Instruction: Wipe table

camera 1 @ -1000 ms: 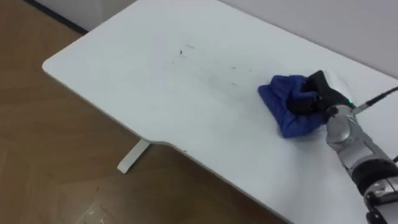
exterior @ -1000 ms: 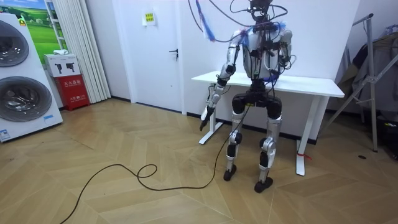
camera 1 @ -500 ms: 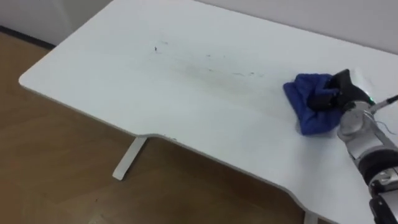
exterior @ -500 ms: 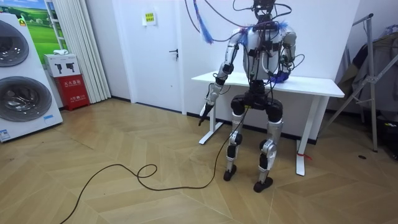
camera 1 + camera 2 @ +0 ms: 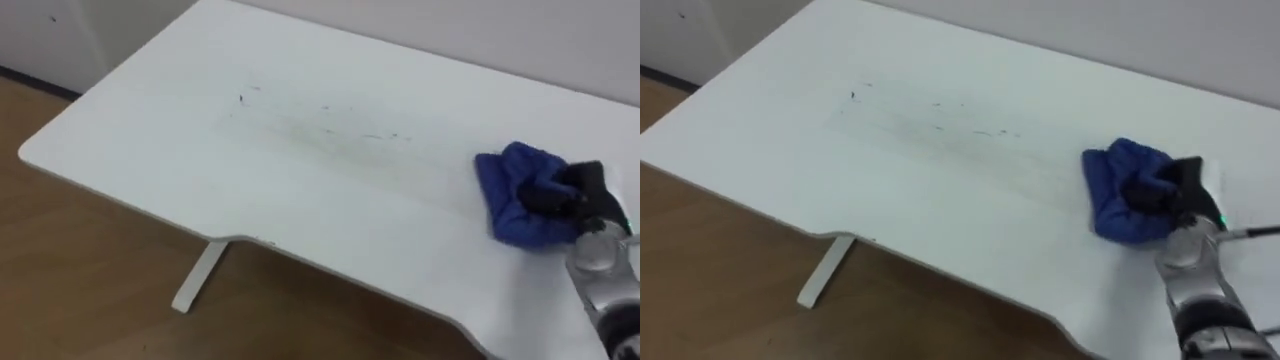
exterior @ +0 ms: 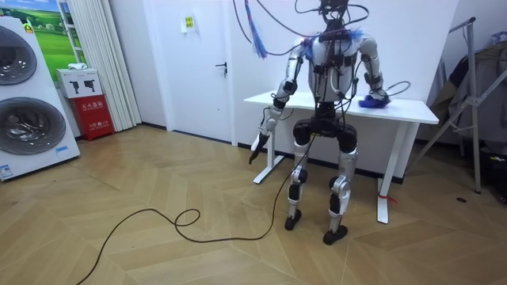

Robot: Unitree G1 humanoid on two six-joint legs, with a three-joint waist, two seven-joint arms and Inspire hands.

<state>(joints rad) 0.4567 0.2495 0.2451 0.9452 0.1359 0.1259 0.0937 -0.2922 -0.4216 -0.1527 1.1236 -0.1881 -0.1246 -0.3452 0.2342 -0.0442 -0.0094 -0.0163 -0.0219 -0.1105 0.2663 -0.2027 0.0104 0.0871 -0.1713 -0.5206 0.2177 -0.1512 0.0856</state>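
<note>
Gripping the crumpled blue cloth [image 5: 520,195], the right hand [image 5: 582,190] rests near the right end of the white table [image 5: 250,190] in the left eye view; faint dark marks [image 5: 330,125] cross the bare top to its left. In the room view the robot stands at the table's front edge, its left hand [image 6: 255,147] hanging below the corner, state unreadable. The right eye view shows the cloth well in from both long edges.
</note>
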